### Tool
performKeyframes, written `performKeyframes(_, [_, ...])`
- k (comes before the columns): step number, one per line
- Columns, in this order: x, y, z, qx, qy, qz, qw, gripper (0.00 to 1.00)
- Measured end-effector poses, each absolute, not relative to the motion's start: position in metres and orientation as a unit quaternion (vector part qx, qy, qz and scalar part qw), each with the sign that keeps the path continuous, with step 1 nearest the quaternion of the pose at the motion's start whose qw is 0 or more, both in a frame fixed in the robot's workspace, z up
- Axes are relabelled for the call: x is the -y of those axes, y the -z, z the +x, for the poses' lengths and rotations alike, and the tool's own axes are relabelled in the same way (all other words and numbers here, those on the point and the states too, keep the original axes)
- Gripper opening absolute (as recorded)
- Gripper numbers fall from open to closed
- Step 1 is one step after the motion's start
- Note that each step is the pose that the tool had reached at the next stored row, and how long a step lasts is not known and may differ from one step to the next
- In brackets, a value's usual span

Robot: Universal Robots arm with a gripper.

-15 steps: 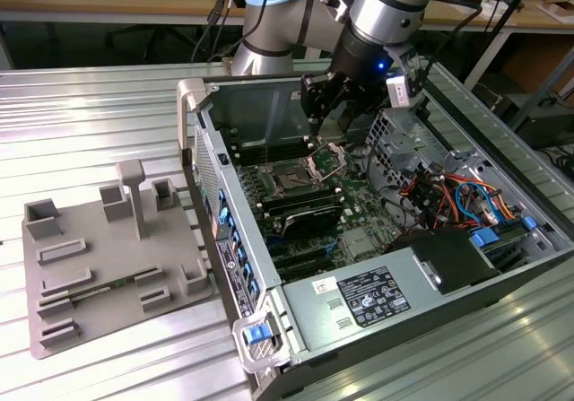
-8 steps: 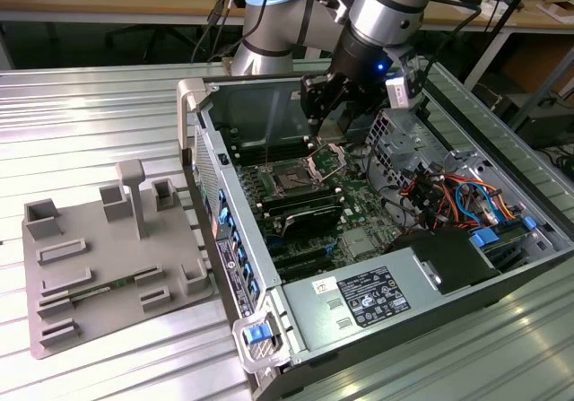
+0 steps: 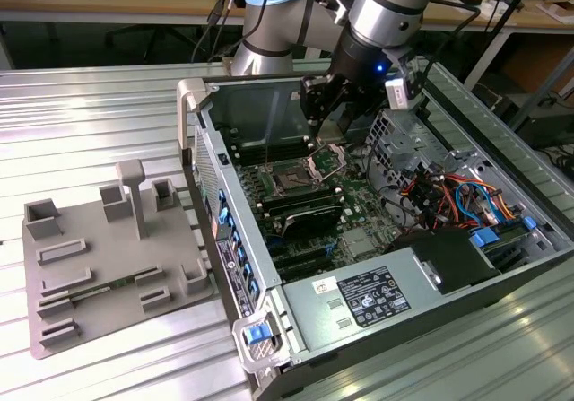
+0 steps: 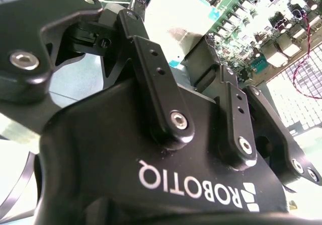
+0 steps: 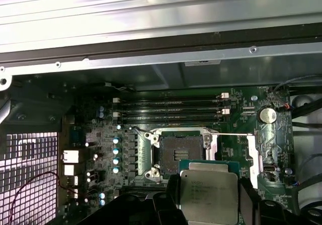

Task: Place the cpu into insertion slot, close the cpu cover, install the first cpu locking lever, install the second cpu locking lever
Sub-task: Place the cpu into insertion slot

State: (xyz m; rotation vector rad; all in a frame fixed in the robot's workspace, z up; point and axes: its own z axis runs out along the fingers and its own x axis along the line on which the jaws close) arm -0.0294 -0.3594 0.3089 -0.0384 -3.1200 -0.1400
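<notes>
The cpu [image 5: 209,191], a small square chip with a silvery top, sits between my gripper's [image 5: 210,197] two dark fingers [image 5: 172,201], which are shut on its sides. It hangs just above and beside the insertion slot [image 5: 181,149], a dark square socket with a silver rim on the green motherboard. The cpu cover [image 5: 254,157] is flipped open to one side of the socket, and a thin locking lever [image 5: 226,133] stands raised along the socket's edge. In the exterior view my gripper [image 3: 316,114] hovers inside the open computer case, over the slot [image 3: 291,183] and the upright cover [image 3: 329,159].
Long black memory slots [image 5: 168,109] run beside the socket. The case's metal wall [image 5: 151,39] rises close behind. A grey power supply box [image 3: 372,298] and a bundle of cables [image 3: 448,195] fill the case toward the exterior view's right. A grey fixture tray [image 3: 108,257] lies at its left.
</notes>
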Motion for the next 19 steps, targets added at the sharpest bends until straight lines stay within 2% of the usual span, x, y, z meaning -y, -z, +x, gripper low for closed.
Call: performKeyframes(19, [0.3594, -0.3047, -0.0294, 0.999, 0.045, -0.012, 0.009, 0.55])
